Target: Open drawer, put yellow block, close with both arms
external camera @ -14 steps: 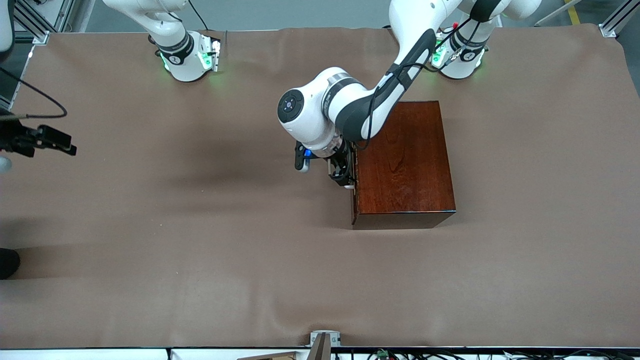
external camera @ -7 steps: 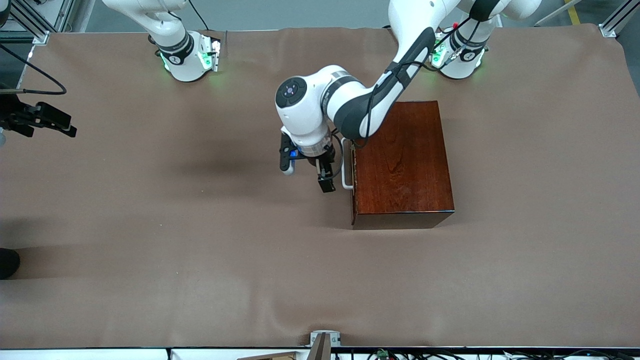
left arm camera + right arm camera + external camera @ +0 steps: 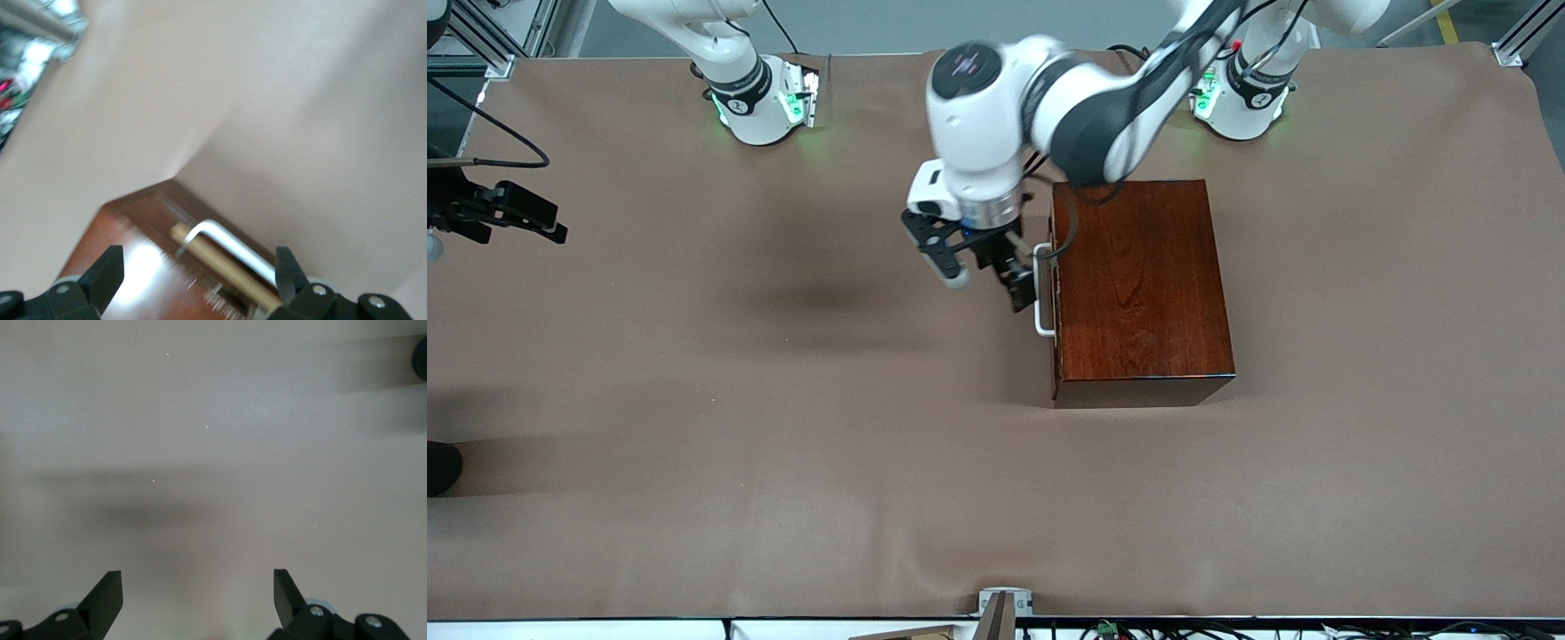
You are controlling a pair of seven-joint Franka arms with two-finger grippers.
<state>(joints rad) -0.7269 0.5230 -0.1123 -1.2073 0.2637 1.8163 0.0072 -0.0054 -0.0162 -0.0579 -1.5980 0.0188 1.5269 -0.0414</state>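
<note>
At the upper middle of the front view, the left gripper (image 3: pixel 1021 286) hangs wide open and empty beside the handle (image 3: pixel 1042 293) of the shut drawer (image 3: pixel 220 264), and, coming in tilted, may miss it or shove the wooden box (image 3: pixel 1143 284), while the right gripper (image 3: pixel 538 222) waits open and empty at the frame's edge and no yellow block shows.

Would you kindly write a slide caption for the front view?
Left gripper, open, beside the closed drawer's white handle; right gripper waits open.

drawer (image 3: pixel 1055 293) interior hidden inside the shut wooden box (image 3: pixel 1143 284).
</note>
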